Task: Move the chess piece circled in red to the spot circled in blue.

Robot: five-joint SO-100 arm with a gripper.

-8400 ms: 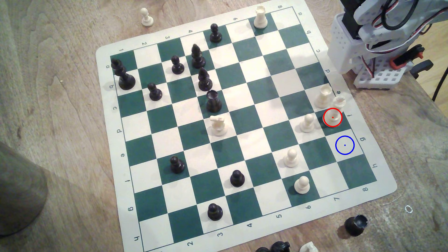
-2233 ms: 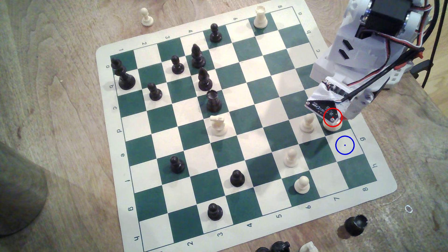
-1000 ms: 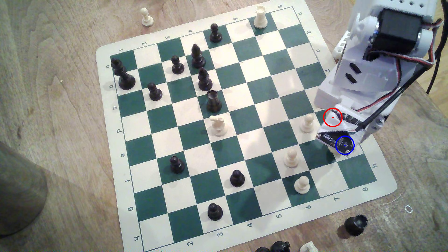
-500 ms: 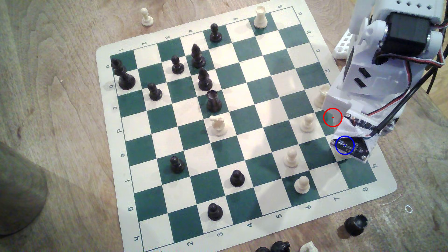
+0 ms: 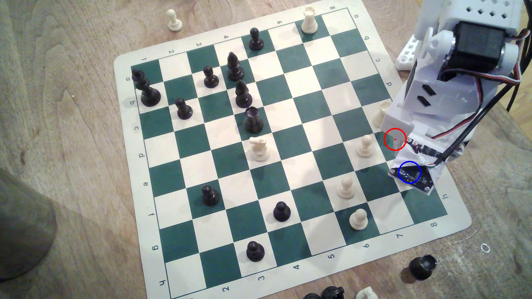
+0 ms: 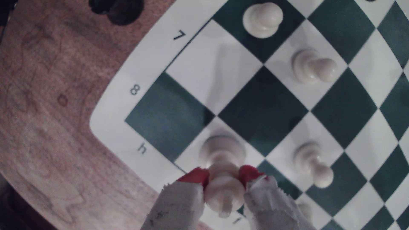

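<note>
1. Board (image 5: 288,161) sits under my exterior camera, black pieces (image 5: 241,95) crowding that view's left.
2. Moving right, I pass three cream pawns (image 5: 345,187).
3. Further right, my gripper (image 6: 224,177) has its red-tipped fingers (image 6: 197,177) closed against the cream king (image 6: 222,168), clamping its neck.
4. I see the king's base sitting over the cream edge square (image 6: 188,156) beside letter "g"; the blue circle (image 5: 409,172) lands on my wrist there, and I cannot tell if the base touches.
</note>
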